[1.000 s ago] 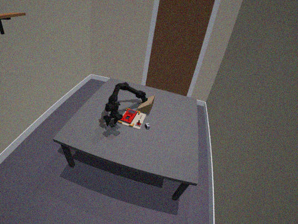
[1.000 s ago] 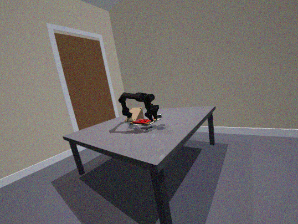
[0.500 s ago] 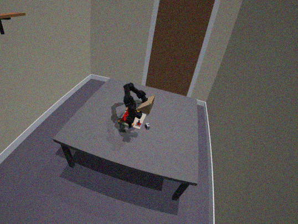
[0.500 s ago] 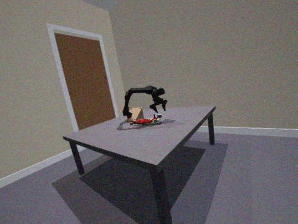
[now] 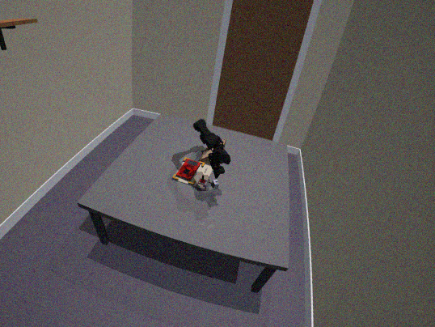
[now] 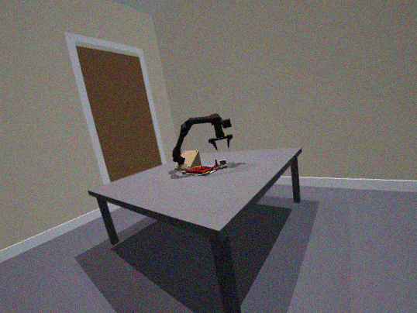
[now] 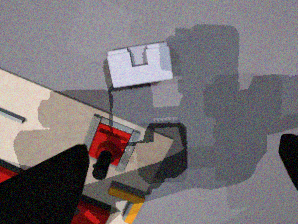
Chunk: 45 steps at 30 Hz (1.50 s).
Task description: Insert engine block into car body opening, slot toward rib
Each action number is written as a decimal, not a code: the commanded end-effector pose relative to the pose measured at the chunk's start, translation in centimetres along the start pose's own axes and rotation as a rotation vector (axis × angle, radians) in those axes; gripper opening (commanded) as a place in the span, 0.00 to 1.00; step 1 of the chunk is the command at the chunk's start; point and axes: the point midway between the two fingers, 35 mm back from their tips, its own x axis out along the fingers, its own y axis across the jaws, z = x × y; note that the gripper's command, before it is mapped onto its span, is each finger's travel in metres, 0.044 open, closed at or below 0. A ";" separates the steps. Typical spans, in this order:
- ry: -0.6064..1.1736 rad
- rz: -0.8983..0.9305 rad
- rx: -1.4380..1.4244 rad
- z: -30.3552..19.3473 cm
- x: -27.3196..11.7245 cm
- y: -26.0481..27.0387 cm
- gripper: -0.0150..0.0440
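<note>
Item, one pale block with a notch in one edge (image 5: 215, 183) (image 6: 222, 162) (image 7: 140, 65), by its slot the engine block: it rests on the desk (image 5: 251, 202) (image 6: 186, 194) (image 7: 50, 30), outside the cream board, lying toward 11 o'clock from the midpoint of the gripper (image 5: 218, 168) (image 6: 222, 148) (image 7: 185, 145) in the wrist view and below the raised fingers in the exterior view. Item, one gripper, its two fingers spread wide with nothing between them, pointing downward and apart from the block. Item, one black arm (image 5: 210, 139) (image 6: 187, 125), bent over the pieces. Item, one cream board (image 5: 204, 170) (image 7: 25, 92), flat, its near corner toward 5 o'clock from the block in the wrist view. Item, one small red insert in a grey frame (image 7: 120, 150), set on that board, with one black knob (image 6: 216, 163) (image 7: 102, 165), upright. Item, one red panel with yellow-orange corner pieces (image 5: 187, 169) (image 6: 199, 169), flat, at 10 o'clock from the block in the top view; corner pieces too small to count surely. Item, one tan slanted panel (image 6: 191, 159), beside the arm's foot. Item, one brown door (image 5: 263, 65) (image 6: 116, 108), white-framed, at 12 o'clock in the top view. Item, one wooden shelf (image 5: 18, 23), at 10 o'clock there.
</note>
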 end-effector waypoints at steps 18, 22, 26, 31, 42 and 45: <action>0.021 0.053 -0.086 2.6 6.3 2.1 1.00; 0.022 0.053 -0.086 2.5 7.6 2.2 1.00; 0.022 0.053 -0.086 2.5 7.8 2.2 1.00; 0.022 0.053 -0.086 2.5 8.5 2.2 1.00; 0.022 0.053 -0.086 2.5 10.3 2.3 1.00; 0.023 0.053 -0.086 2.5 10.8 2.4 1.00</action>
